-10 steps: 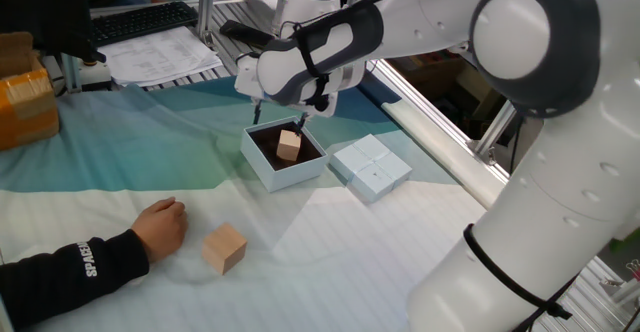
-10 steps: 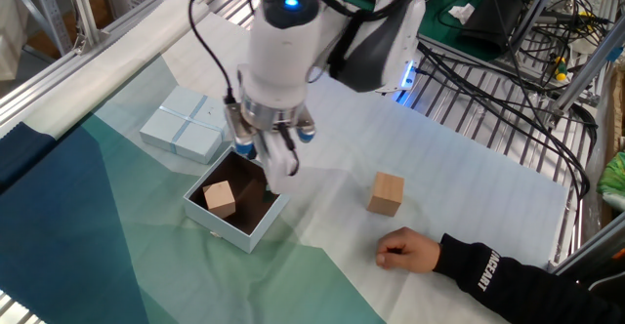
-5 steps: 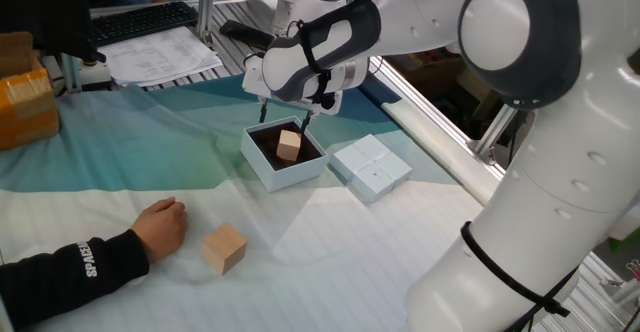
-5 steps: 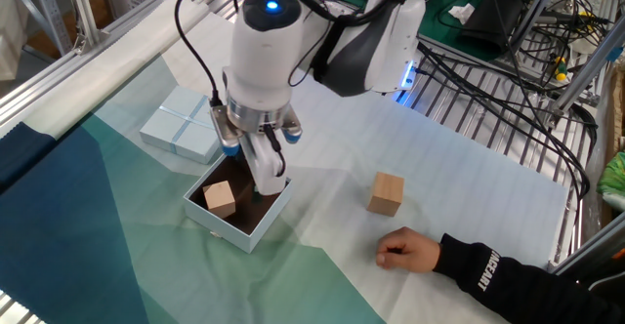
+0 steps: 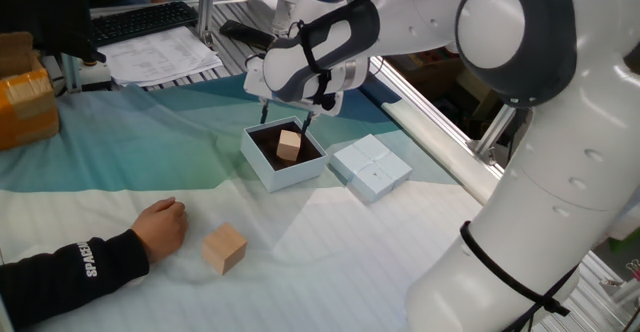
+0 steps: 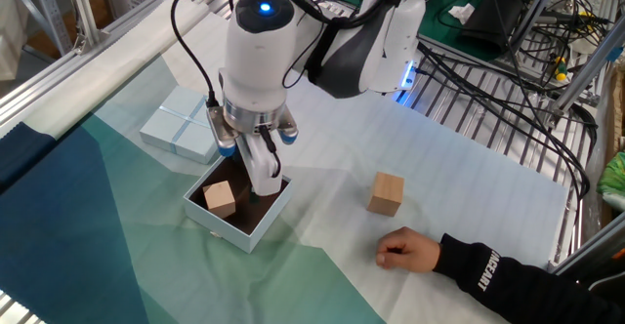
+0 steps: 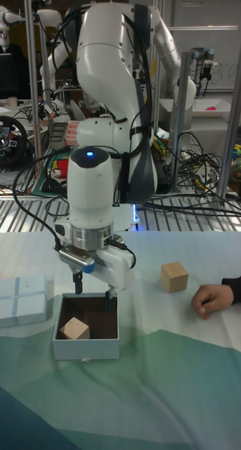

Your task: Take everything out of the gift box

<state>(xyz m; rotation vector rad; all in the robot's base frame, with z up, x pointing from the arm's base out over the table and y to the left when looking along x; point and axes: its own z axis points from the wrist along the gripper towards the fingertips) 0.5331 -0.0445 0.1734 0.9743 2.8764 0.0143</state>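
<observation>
Teal and white cloth covers the counter (image 5: 400, 262) where the gift box (image 5: 270, 167) sits beside its lid (image 5: 372, 167). My fingers (image 7: 110, 304) hang spread wide and empty, tips down just over the box with my arm above. One wooden cube (image 7: 75, 328) lies in the box; the other cube (image 7: 174, 277) rests outside near a person's hand (image 7: 213, 299).

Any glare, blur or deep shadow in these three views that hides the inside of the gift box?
One fixed view: sharp, evenly lit; the cube stands out against the dark interior of the gift box. The other fixed view: sharp; the gripper covers part of the interior. Tall fixed view: dimmer and softer, and the blue light on the arm flares a little, but the cube is still readable.
</observation>
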